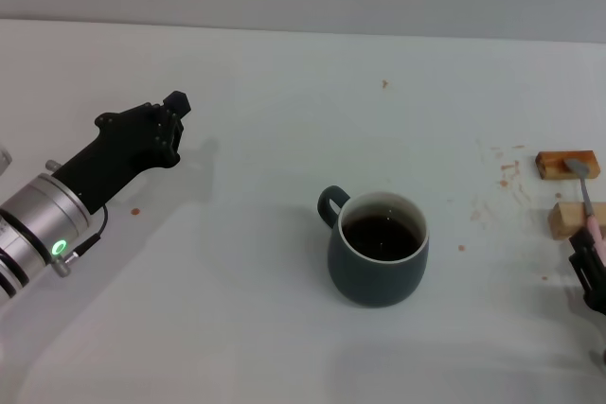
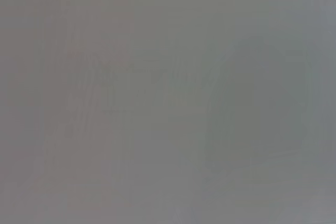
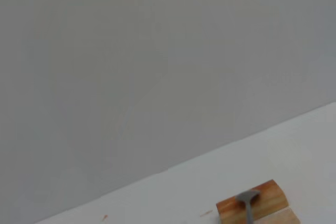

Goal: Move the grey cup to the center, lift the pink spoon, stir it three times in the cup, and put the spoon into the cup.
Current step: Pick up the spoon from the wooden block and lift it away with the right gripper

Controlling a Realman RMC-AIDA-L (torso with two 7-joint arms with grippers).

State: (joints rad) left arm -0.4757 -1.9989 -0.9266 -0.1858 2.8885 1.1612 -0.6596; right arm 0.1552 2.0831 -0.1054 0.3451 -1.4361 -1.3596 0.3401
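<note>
White table; one grey cup; one pink spoon; two wooden blocks.

grey cup alone mid-table, open all round; wooden blocks crowd right edge, prob.

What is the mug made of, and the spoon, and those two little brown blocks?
The grey cup looks like glazed ceramic: smooth dark blue-grey skin, pale inner rim, thick wall. The pink spoon seems to have a dull grey metal bowl and neck, with a pale pink handle, maybe plastic. The two blocks look like bare wood, orange-brown and tan; grain lines show in the right wrist view.
</note>
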